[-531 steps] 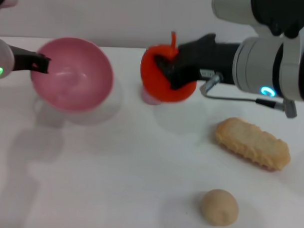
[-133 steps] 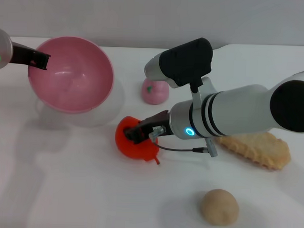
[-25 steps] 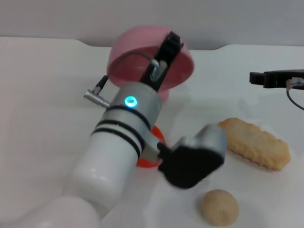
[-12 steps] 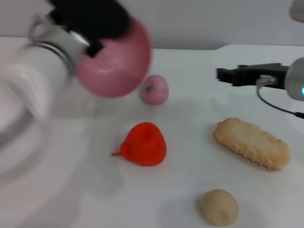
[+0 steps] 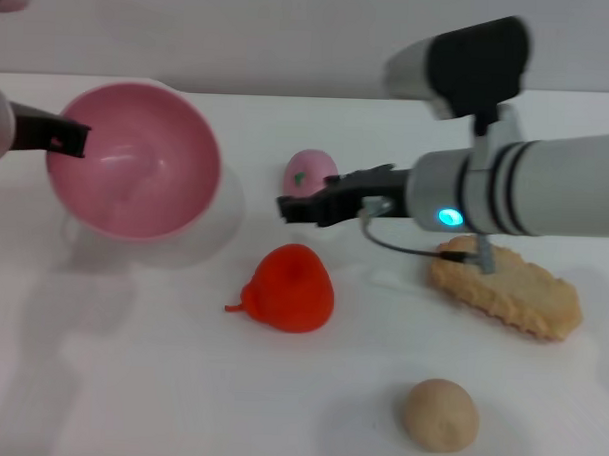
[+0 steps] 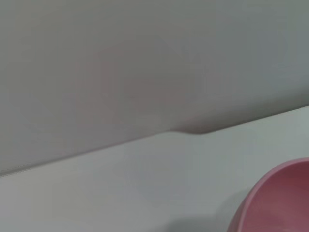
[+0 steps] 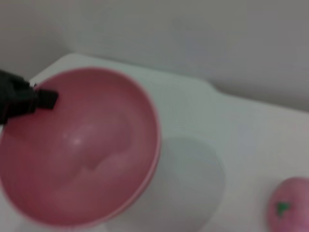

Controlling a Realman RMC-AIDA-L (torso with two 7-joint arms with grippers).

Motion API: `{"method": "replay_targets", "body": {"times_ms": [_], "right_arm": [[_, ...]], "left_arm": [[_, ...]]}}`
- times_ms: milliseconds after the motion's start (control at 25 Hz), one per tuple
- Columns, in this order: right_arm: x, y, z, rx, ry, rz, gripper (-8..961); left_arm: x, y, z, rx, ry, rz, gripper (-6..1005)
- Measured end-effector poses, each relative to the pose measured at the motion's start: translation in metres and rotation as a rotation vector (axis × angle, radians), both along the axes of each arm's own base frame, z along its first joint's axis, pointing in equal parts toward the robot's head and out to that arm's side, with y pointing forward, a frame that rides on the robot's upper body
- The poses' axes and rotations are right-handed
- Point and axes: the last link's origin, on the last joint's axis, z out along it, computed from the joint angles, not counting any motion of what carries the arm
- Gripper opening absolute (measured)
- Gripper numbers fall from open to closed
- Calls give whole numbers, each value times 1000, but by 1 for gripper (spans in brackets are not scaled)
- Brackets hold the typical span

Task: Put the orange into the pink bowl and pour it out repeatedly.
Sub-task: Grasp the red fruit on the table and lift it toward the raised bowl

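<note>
step: re-picking the orange (image 5: 287, 287), lying on bench | left gripper (image 5: 72, 140) jaws clamping the pink bowl (image 5: 135, 160) rim | right gripper (image 5: 295, 208) hovering above orange, jaws part open | next: descending, grasping

Red-orange orange (image 5: 287, 288), glossy pink bowl (image 5: 137, 162)

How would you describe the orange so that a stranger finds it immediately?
On the white table, look right of the deep glossy pink plastic bowl. The bright red-orange ribbed toy orange lies in the middle; the small pale pink fruit behind it is lighter.

Orange (image 5: 287, 287): red-orange, on its side on table. Pink bowl (image 5: 137, 162): glossy, empty, tilted, far left.
</note>
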Motion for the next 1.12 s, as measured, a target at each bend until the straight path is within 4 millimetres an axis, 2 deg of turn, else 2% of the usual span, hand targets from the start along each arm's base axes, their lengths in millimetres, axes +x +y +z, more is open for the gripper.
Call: {"method": "replay_targets", "body": {"times_ms": [120, 560, 800, 1120], "right_arm": [[-1, 2, -10, -20, -9, -2, 708], [7, 9, -25, -31, 2, -55, 708], [5, 1, -34, -89, 46, -102, 709], [11, -3, -40, -114, 21, -114, 709]], "left_arm": [[-5, 1, 3, -2, -8, 35, 109], [-7, 11, -7, -54, 3, 67, 119], [-2, 17, -13, -79, 12, 61, 124], [-1, 17, -14, -86, 14, 57, 131]]}}
